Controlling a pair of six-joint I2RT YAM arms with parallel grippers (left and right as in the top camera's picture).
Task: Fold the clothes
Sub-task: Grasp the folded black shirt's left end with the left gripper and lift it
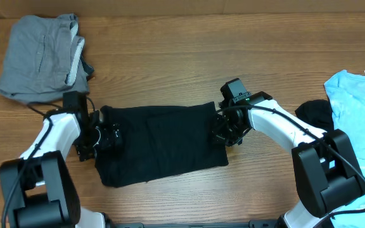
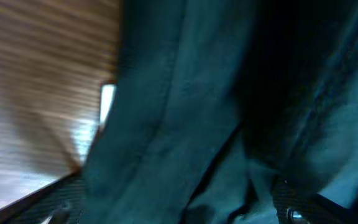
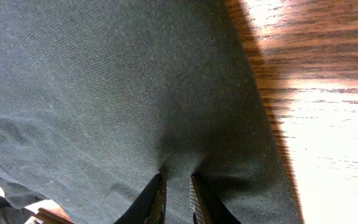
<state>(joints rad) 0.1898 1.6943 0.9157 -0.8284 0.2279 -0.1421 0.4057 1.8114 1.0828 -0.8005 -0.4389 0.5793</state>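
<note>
Where the overhead camera looks down on the brown wooden table (image 1: 189, 50), we see the black fabric T-shirt (image 1: 163, 142) lying flat near the middle as a rough rectangle, slightly tilted. The left gripper (image 1: 109, 136) sits at its left edge and the right gripper (image 1: 224, 132) at its right edge, both down at the cloth. A crumpled grey fabric garment (image 1: 40, 57) lies at the far left corner, well apart from the shirt. A light blue fabric garment (image 1: 360, 120) lies at the right edge, with a small bunched black garment (image 1: 315, 114) just beside it.

In the left wrist view we find everything blurred. Dark cloth of the black fabric T-shirt (image 2: 185, 106) fills most of the picture, with wood grain (image 2: 36, 81) at the left. This gripper's jaws are wide apart.

In the right wrist view we see the shirt's weave (image 3: 117, 81) sharply, covering the wood except for a bright strip (image 3: 328, 93) at the right. The two fingers (image 3: 156, 200) stand close together at the bottom edge, slightly apart over the black cloth.
</note>
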